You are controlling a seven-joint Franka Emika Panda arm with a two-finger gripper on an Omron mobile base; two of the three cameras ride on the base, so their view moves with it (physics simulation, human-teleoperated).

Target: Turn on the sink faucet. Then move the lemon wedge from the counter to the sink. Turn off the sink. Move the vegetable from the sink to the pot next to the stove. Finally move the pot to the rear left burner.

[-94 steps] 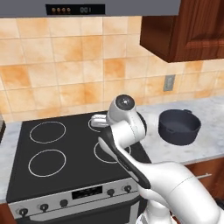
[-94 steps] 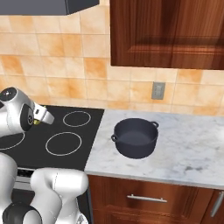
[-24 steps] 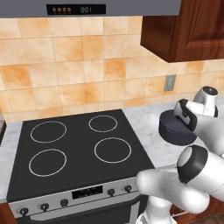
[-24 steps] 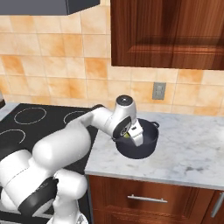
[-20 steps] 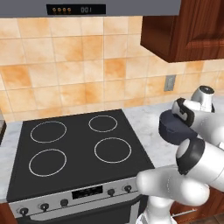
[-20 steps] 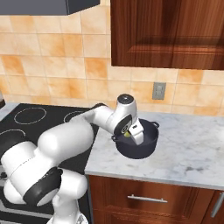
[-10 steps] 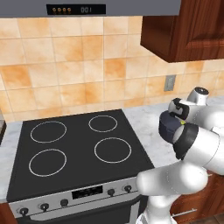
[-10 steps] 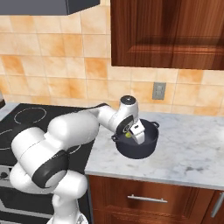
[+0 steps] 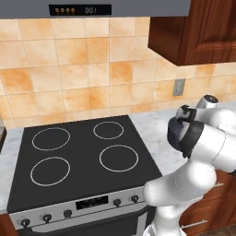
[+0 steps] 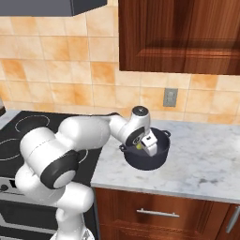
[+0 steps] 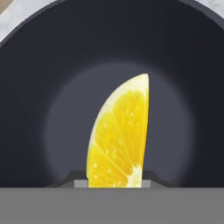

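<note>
Yellow lemon wedge (image 11: 118, 135) upright inside dark pot (image 10: 157, 154).

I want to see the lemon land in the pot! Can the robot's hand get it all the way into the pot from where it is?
Probably yes. The gripper holds the lemon wedge right above the open pot, and nothing lies in the pot's dark bottom.

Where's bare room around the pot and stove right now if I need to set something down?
The counter right of the pot is bare marble out to the edge. The stove has nothing on its four rings, including the rear left burner. It is crowded at the pot: the gripper hangs in it, closed on the lemon wedge.
</note>
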